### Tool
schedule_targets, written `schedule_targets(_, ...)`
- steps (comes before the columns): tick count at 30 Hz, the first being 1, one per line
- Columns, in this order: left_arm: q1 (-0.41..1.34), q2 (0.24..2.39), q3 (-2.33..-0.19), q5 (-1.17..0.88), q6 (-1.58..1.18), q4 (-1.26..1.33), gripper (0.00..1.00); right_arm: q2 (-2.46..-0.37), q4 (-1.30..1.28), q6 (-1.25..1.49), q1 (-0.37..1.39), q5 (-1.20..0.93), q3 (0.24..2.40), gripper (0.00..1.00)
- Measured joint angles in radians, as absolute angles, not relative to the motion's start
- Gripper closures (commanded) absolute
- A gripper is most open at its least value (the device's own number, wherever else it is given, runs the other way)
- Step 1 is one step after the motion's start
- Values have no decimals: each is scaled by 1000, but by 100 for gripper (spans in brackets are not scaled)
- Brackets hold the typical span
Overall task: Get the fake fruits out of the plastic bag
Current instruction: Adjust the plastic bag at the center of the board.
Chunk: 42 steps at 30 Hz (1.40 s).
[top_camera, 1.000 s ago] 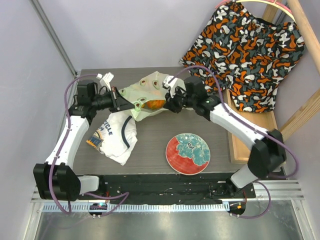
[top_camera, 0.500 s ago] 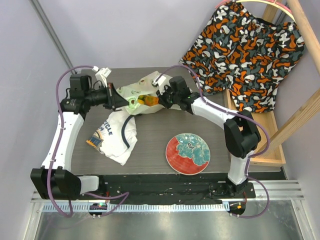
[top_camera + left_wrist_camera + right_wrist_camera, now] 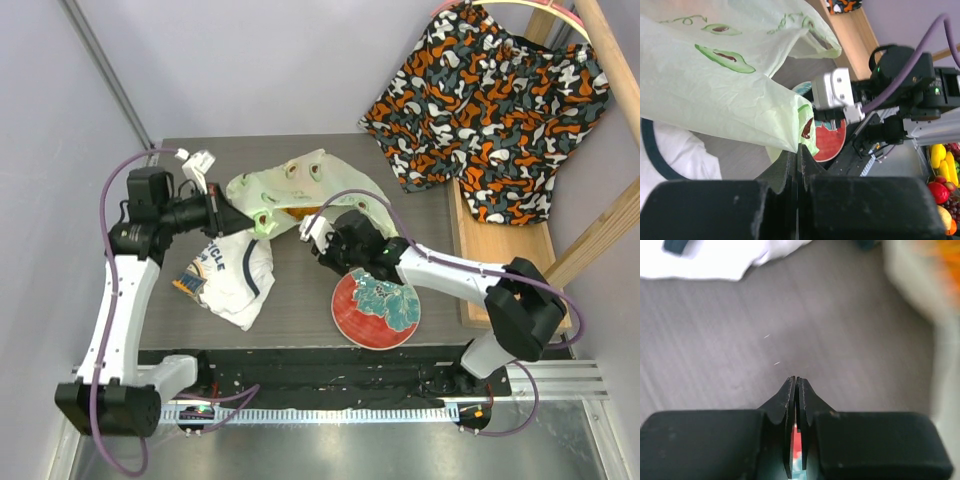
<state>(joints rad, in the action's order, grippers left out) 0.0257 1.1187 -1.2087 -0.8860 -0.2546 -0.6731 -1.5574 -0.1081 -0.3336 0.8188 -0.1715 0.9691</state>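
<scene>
The pale-green plastic bag (image 3: 290, 182) with avocado prints lies at the back middle of the table. An orange fake fruit (image 3: 299, 211) shows through it near its front edge; the other fruits are hidden. My left gripper (image 3: 240, 221) is shut on the bag's left front edge, and the left wrist view shows the film (image 3: 735, 95) pinched between the closed tips (image 3: 800, 148). My right gripper (image 3: 310, 238) is shut and empty, apart from the bag, just in front of it by the plate. In the right wrist view its tips (image 3: 793, 380) hang over bare table.
A red plate with a teal pattern (image 3: 358, 318) lies front middle, also seen in the left wrist view (image 3: 832, 142). A white printed T-shirt (image 3: 235, 275) lies front left. A patterned cloth (image 3: 490, 100) hangs on a wooden rack at the right. Loose fruits (image 3: 941, 172) show beyond the rail.
My right gripper has left the bag and swung forward to the plate's far edge. My left gripper has drawn back to the left with the bag's edge still pinched.
</scene>
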Motion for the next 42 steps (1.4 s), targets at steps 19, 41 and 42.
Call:
schedule_targets(19,-62,1016,-1148,-886,-227,-785,100,-1596,-286,-487,786,-308,1311,90)
schedule_targets(41,-66,1100,-1221,-934,-208,-778,100,-1973,-134,-579,726,7,1530,42)
schedule_targets(42,-66,1099,-1221,-935,-203,-780,100,-1987,-142,-583,712,-14,1557,34)
